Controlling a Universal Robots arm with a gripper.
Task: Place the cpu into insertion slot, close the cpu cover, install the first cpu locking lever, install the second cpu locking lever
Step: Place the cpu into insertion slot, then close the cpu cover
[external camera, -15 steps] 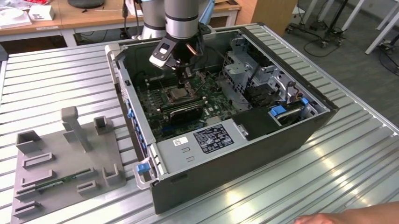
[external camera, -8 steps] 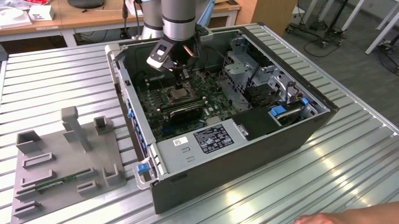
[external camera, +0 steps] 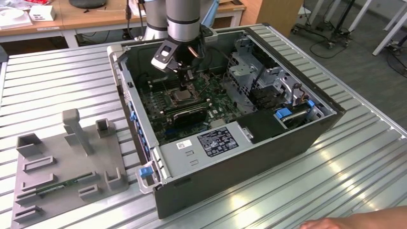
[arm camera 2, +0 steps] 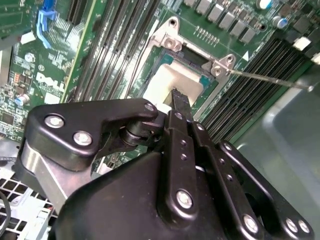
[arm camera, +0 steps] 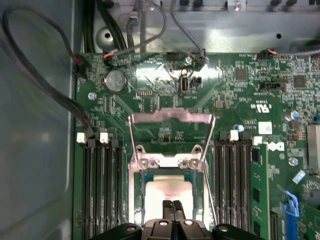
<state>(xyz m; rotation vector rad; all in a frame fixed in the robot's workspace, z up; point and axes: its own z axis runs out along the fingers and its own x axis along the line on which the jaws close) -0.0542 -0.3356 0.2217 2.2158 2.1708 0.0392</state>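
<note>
- The desk (external camera: 356,157) is the slatted metal surface under everything, spreading well out from the claw on all sides.
- The open computer case (external camera: 254,157) lies on the desk, and I have the arm reaching down into it, so its walls ring the claw.
- A grey holder tray (external camera: 70,162) sits on the desk outside the case, well apart from the claw.
- The green motherboard (arm camera: 235,95) lies flat directly below the claw and fills the case floor around it.
- A person's hand (external camera: 356,222) rests at the desk's edge, far from the claw.
- The claw (arm camera: 173,204) hangs straight over the socket. In both wrist views its two black fingertips (arm camera 2: 178,95) are clenched, pressed together with nothing between them.
- The rows of long memory slots (arm camera: 100,190) run along either side of the claw.
- The cpu cover (arm camera: 171,118) is swung open. Its frame lies back over the board just beyond the claw, and green board shows through the cut-out.
- The insertion slot (arm camera: 141,192) sits right beneath the claw, with its dark rim uncovered.
- The cpu (arm camera: 167,186) lies flat inside the insertion slot, directly under the fingertips. I cannot tell whether they touch its pale top.
- A thin lever rod (arm camera 2: 270,80) sticks out from the slot's corner, beside the claw and apart from it.
</note>
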